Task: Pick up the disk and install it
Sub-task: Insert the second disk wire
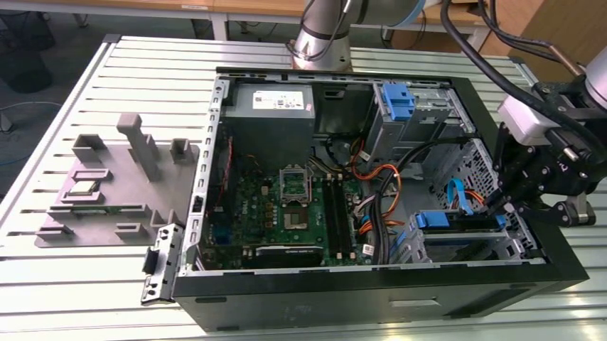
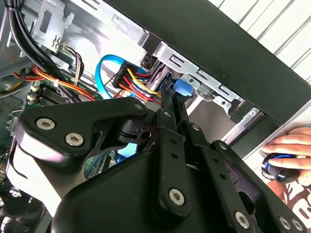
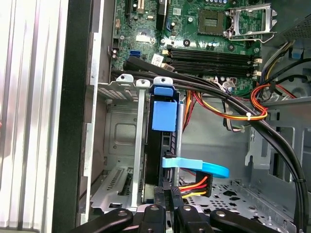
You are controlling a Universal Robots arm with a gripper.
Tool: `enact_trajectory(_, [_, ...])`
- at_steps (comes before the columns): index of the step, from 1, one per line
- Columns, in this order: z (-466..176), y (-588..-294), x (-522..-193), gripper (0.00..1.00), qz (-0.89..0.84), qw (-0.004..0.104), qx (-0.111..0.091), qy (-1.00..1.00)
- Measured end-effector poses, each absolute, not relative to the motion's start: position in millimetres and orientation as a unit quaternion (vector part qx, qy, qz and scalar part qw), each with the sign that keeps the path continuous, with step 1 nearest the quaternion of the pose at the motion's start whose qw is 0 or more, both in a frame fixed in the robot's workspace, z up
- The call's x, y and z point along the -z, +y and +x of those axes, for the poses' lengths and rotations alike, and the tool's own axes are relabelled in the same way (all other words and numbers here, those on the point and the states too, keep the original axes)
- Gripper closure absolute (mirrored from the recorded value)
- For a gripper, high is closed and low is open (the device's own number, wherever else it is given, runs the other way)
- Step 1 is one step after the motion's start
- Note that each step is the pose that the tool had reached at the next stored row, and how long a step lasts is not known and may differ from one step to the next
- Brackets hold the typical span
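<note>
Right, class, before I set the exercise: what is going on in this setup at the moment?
A robot arm is working inside an open computer case lying on a slatted table. Its gripper is at the drive cage in the case's corner, right at the disk with blue rails, which stands in a slot there. A person's hand rests outside the case.

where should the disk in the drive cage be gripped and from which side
Probably grip the disk by its thin exposed edge beside the blue rail, pinching across its flat faces. It stands on edge in the metal cage, whose walls flank it, so come straight in from the case's open side.
</note>
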State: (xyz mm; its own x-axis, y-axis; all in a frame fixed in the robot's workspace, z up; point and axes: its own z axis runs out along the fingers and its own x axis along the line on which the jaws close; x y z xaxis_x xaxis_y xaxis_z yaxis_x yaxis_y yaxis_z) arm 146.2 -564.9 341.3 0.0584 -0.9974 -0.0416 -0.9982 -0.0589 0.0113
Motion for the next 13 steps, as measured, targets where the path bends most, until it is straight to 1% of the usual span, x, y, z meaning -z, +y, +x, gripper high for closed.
enact_trajectory(13, [146.2, -565.1, -339.2, 0.84, -0.727, 0.01, -0.019, 0.686])
